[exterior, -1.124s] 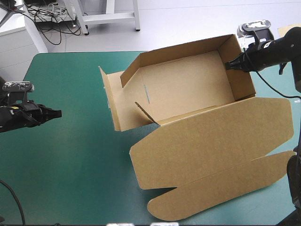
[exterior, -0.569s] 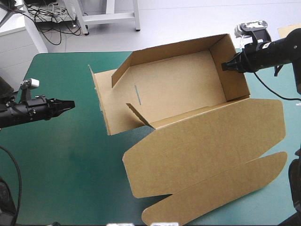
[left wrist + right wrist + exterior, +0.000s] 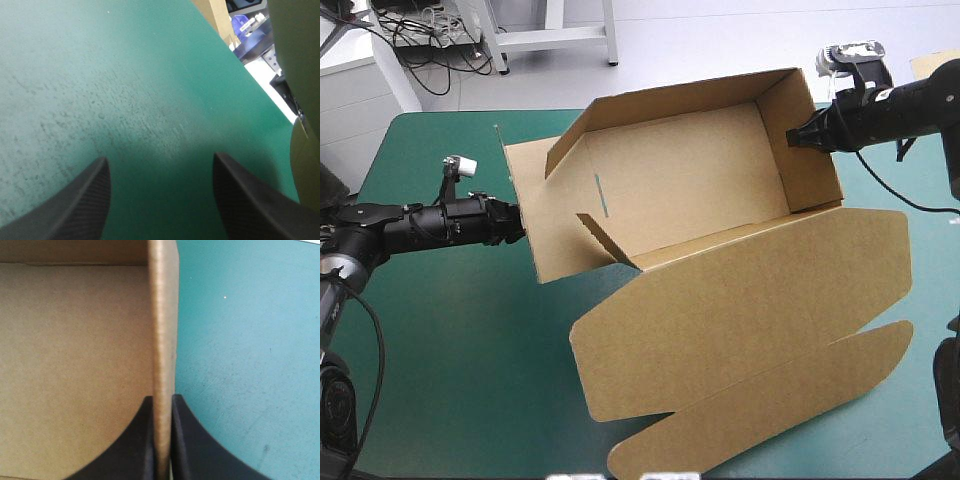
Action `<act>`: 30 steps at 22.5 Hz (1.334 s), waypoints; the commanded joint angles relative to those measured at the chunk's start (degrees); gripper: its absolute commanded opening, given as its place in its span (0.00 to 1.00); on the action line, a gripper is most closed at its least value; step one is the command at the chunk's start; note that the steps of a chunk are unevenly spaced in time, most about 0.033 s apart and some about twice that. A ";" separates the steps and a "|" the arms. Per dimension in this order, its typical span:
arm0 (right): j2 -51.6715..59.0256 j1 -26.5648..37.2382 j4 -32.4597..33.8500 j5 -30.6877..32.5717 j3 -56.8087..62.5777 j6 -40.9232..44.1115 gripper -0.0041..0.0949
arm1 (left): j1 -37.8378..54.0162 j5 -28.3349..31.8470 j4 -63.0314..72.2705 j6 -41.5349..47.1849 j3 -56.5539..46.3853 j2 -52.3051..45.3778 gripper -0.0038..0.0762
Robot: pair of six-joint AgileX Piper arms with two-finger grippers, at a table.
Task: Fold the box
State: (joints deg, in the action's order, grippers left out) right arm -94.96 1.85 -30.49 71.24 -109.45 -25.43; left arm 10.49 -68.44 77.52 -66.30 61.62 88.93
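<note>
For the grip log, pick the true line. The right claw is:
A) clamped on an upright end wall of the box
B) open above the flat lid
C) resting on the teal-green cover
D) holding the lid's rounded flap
A: in the right wrist view, the right claw has its black fingers pinched on either side of an upright wall of the box.

box (image 3: 690, 190) flap blocks L hand (image 3: 518, 220), cover (image 3: 450, 350) near-left prob. free
</note>
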 commanded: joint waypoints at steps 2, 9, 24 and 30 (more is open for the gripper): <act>3.03 0.53 -3.48 -2.13 -1.53 0.29 0.02 | -0.43 -5.57 8.00 0.55 1.35 -2.40 0.69; 3.03 -1.42 -0.20 -9.07 -1.53 3.49 0.03 | -0.43 -5.57 11.23 1.39 1.35 -3.49 0.69; 2.73 -18.89 26.23 -20.92 -1.53 21.44 0.03 | -0.56 -5.57 17.42 0.92 1.58 -6.29 0.73; 2.73 -21.79 28.97 -22.35 -1.53 24.19 0.03 | -0.79 -5.57 17.53 0.92 1.95 -7.50 0.73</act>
State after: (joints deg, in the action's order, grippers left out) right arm -94.96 -18.85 -1.86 53.89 -109.45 -3.00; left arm 10.39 -67.72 90.00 -65.22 61.68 84.15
